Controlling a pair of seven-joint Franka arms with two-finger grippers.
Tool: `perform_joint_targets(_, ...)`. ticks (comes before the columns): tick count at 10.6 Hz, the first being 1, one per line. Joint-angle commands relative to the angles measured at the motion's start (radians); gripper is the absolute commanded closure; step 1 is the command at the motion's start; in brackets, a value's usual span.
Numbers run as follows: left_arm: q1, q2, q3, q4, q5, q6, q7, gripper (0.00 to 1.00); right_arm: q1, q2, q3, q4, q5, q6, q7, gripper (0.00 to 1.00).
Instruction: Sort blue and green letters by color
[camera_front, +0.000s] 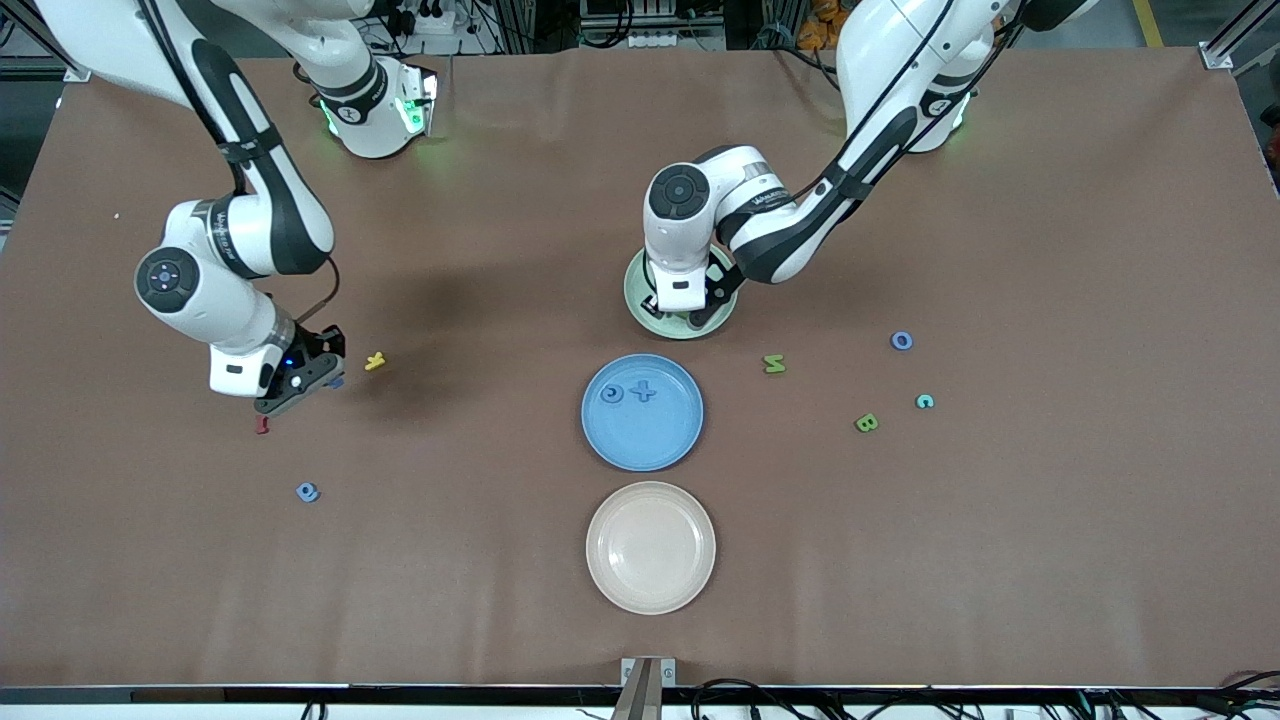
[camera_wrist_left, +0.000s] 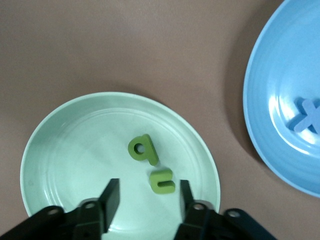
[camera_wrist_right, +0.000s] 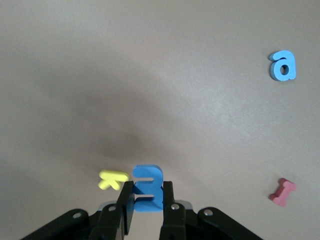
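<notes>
- The right gripper (camera_wrist_right: 147, 197) is clenched on a blue letter (camera_wrist_right: 147, 187); it holds this letter well above the table (camera_front: 1050, 550), toward the right arm's end.
- Just beside this gripper lies a small yellow letter (camera_wrist_right: 113, 179), and a small dark red letter (camera_wrist_right: 283, 192) lies near it on the table.
- A second blue letter, an "a" (camera_wrist_right: 283, 65), lies on the table farther from this gripper, nearer to the front camera than the dark red letter.
- The left gripper (camera_wrist_left: 149, 199) is over the pale green plate (camera_wrist_left: 55, 145), with its jaws apart and nothing between them.
- Two green letters (camera_wrist_left: 143, 149) lie in the green plate, close to each other; one (camera_wrist_left: 162, 180) is directly under the tips of the fingers (camera_wrist_left: 111, 196).
- Next to the green plate, nearer to the front camera, is the blue plate (camera_front: 600, 430); two blue pieces (camera_front: 643, 391) lie in it.
- A cream plate (camera_front: 650, 590) stands nearer still to the front camera.
- Toward the left arm's end of the table, well apart from the left gripper, loose letters lie: a green one (camera_front: 774, 364), another green one (camera_front: 866, 423), a blue ring-shaped one (camera_front: 902, 341) and a small teal one (camera_front: 925, 402).
</notes>
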Motion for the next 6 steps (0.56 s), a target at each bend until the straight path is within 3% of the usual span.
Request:
perform_joint_targets(1,0.029,0.0,0.017,0.012,0.011,-0.013,0.056,0.0,0.095,0.026,0.003,0.085,0.016,-0.057,0.306,0.89)
perform_joint_targets(6,0.223,-0.023,0.023,0.012,0.033,-0.011,0.273,0.0,0.302,0.204,0.003,0.327,0.027,-0.057,0.794,0.89)
